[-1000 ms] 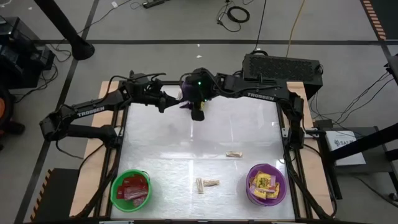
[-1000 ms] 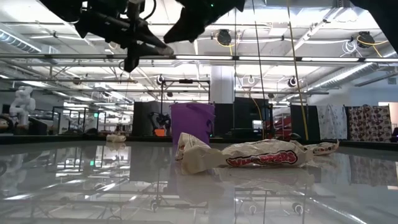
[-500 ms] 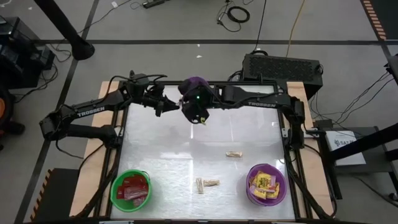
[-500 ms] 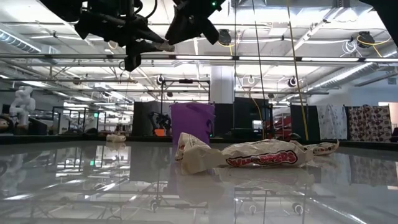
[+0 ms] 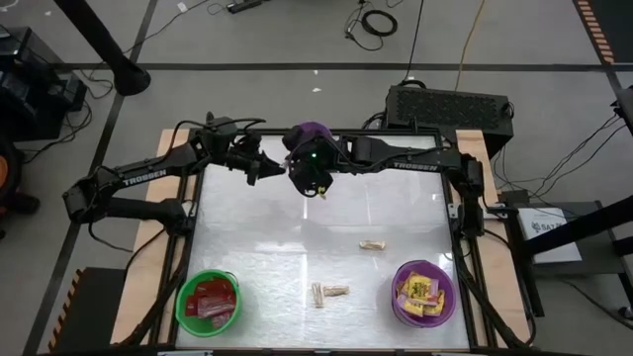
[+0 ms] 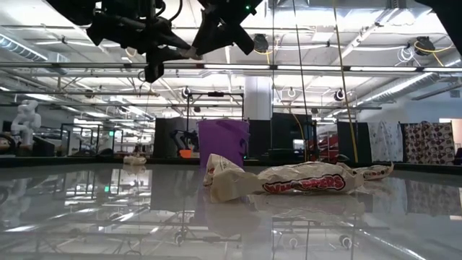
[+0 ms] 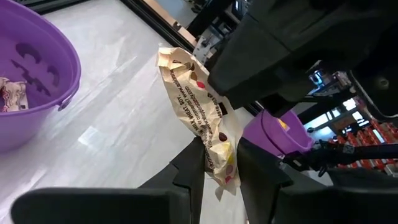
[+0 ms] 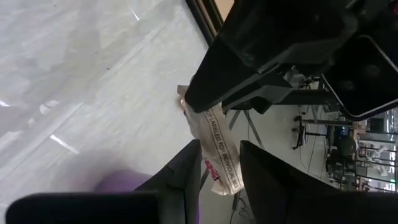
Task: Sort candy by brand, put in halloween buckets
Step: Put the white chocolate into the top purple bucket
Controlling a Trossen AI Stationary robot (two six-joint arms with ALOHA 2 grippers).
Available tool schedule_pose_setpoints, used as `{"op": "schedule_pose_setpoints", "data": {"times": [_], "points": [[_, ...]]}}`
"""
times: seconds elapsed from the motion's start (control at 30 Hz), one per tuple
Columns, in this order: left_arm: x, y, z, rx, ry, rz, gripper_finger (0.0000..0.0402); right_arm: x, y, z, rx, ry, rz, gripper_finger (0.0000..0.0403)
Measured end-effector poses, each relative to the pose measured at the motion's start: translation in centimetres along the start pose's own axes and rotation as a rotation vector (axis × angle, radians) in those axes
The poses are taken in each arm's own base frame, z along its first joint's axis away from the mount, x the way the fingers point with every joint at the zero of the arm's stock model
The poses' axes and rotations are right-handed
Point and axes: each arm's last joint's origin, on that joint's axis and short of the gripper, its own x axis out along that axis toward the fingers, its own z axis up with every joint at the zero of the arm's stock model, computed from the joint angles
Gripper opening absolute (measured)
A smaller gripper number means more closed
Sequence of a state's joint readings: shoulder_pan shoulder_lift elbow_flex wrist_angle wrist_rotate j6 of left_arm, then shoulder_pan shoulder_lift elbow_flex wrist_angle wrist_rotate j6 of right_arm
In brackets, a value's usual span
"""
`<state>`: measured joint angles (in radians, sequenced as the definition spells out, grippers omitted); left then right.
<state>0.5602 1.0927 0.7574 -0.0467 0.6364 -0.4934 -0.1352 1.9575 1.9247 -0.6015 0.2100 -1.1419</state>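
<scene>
A pale tan twisted-wrapper candy [image 7: 199, 99] hangs in the air between my two grippers, near the table's far edge, beside the far purple bucket [image 5: 313, 133]. My left gripper [image 5: 269, 168] is shut on it. My right gripper [image 5: 301, 178] meets it from the other side and is shut on it too. In the left wrist view that bucket [image 7: 31, 68] has one tan piece inside. The green bucket [image 5: 210, 300] has red packets in it. The near purple bucket [image 5: 423, 294] has yellow packets in it. Loose tan pieces [image 5: 371, 245] [image 5: 326, 292] lie flat on the table. My left gripper pinches the tan candy near one end [image 7: 219, 149] between its two fingers, coming level from the table's left. The piece is lifted clear and runs on toward the right gripper. My right gripper pinches the same candy by its other part [image 8: 219, 163] between both fingers, from the table's right. The piece spans the gap to the left gripper's fingers [image 8: 205, 93].
The two arms meet tip to tip above the table's far middle. In the low view a tan piece [image 6: 303, 177] lies close to the camera with the far purple bucket [image 6: 224, 141] behind it. Bare tabletop [image 5: 257, 237] lies between the far bucket and the near buckets.
My right gripper has turned in place, its fingers staying at the left gripper's tip. In the last half second it has hardly moved. The left gripper has kept about still.
</scene>
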Motion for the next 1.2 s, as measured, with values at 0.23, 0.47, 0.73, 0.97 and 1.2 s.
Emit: {"op": "schedule_pose_setpoints", "data": {"times": [0.23, 0.47, 0.73, 0.97, 1.2], "points": [[0.0, -0.1, 0.1, -0.012, -0.005, -0.024, 0.0086, 0.8, 0.4, 0.1, -0.01, 0.0, 0.007, 0.0105], [0.0, -0.1, 0.1, -0.013, -0.005, -0.023, 0.0086, 0.9, 0.2, 0.3, -0.003, -0.013, -0.019, 0.0096], [0.0, 0.0, 0.2, -0.015, -0.021, 0.017, 0.0087, 0.9, 0.3, 0.2, 0.033, 0.001, -0.009, 0.0018], [-0.5, 0.6, 0.5, 0.069, -0.078, 0.136, 0.0135, 1.1, -0.2, -1.3, 0.133, 0.034, 0.005, 0.0013], [-2.6, 1.8, 0.5, 0.074, -0.136, 0.411, 0.022, 1.8, -1.0, -7.0, 0.345, 0.127, 0.11, 0.0012]]}}
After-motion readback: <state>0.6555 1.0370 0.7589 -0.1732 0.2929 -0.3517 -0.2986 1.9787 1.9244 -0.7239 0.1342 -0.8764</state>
